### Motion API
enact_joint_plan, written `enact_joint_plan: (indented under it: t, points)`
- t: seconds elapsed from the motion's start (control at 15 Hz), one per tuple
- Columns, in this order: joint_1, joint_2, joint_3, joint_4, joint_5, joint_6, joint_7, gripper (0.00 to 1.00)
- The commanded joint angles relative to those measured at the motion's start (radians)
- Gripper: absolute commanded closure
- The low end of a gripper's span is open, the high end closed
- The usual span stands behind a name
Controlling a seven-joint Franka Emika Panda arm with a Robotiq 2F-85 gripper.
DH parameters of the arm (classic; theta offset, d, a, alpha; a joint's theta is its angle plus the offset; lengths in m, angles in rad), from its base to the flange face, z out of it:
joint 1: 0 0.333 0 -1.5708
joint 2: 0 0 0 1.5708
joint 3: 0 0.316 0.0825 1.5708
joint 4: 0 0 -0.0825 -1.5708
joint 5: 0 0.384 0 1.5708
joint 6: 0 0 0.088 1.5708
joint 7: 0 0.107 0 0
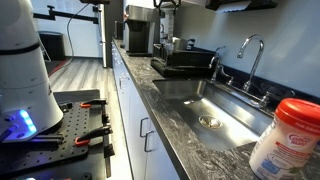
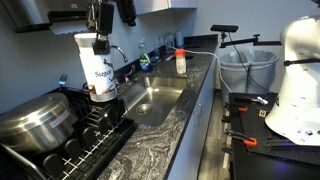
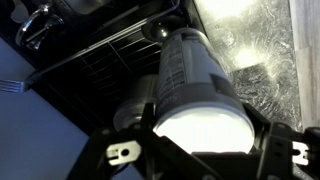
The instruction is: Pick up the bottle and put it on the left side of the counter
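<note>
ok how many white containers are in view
2: the sugar canister held in the gripper by the sink, and the red-capped bottle on the counter past the sink. Others may be hidden.

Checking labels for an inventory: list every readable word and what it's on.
"Sugar": on the white canister held in the claw, in an exterior view.
Small print on that canister, wrist view: too blurred to read.
Label on the red-capped bottle: "coffee mate".

The wide white bottle (image 1: 287,138) with red cap and red-and-white label stands upright, untouched, on the dark speckled counter (image 1: 195,155).
</note>
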Motion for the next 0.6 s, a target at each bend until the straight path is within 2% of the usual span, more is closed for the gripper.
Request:
enact_joint_plan:
  t: [0.0,0.4,0.47,0.53]
  points:
    - [-0.005,0.021,0.001,0.034,-0.031,0.028,0.052,0.40]
    - [-0.005,0.062,0.007,0.034,-0.095,0.103,0.120,0.40]
    - [-0.006,0.040,0.004,0.014,-0.074,0.077,0.094,0.15]
    - [-0.007,0.048,0.005,0.014,-0.077,0.086,0.096,0.15]
